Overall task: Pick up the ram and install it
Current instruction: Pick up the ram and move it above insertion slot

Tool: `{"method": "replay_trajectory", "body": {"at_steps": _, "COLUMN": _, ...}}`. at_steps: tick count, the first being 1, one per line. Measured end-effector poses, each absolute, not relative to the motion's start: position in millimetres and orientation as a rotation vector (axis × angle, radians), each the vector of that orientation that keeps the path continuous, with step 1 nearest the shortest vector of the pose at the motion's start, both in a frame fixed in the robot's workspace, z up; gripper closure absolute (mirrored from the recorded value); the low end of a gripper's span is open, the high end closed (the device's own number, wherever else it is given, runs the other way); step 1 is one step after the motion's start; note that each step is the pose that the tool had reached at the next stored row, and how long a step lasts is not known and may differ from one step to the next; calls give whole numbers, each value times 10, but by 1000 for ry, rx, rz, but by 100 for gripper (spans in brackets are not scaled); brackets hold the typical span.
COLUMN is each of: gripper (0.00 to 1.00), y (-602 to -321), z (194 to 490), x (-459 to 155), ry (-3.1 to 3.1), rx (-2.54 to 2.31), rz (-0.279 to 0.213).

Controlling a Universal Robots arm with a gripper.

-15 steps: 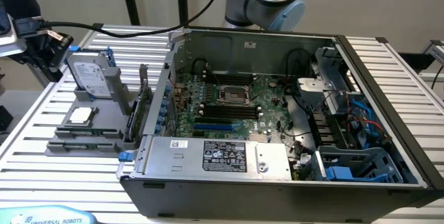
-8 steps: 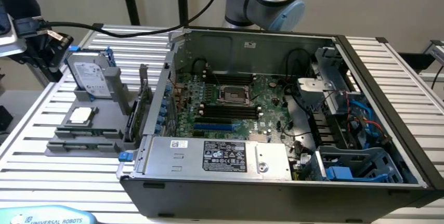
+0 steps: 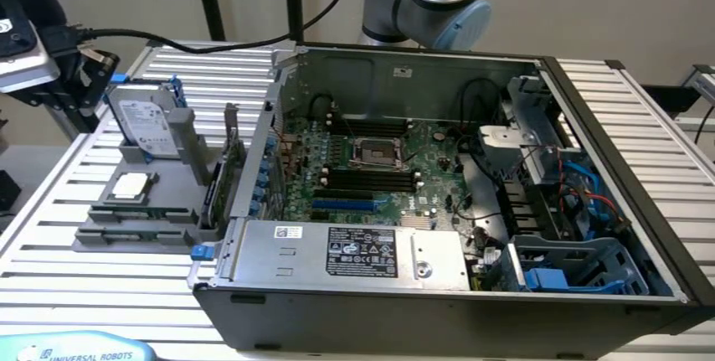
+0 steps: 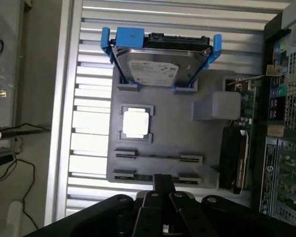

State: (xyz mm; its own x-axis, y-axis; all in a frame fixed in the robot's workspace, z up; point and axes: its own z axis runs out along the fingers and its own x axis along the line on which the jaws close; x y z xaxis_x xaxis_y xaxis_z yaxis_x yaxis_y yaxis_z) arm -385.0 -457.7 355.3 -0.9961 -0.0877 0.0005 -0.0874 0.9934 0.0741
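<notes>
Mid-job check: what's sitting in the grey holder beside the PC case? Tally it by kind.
Hard drive: 1
Processor chip: 1
Ram sticks: 2
Expansion card: 1
Total in the grey holder: 5

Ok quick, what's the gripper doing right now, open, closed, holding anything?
Gripper: closed, holding nothing; it is close to the ram, which sits in the grey tray.
</notes>
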Motion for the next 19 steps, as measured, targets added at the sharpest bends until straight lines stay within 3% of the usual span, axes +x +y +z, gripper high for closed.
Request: {"method": "replay_trajectory", "body": {"at_steps": 19, "gripper": 89, "y": -4577, "z": 3526, "x": -3850, "ry": -3050, "rx": 670, "rz": -110}}
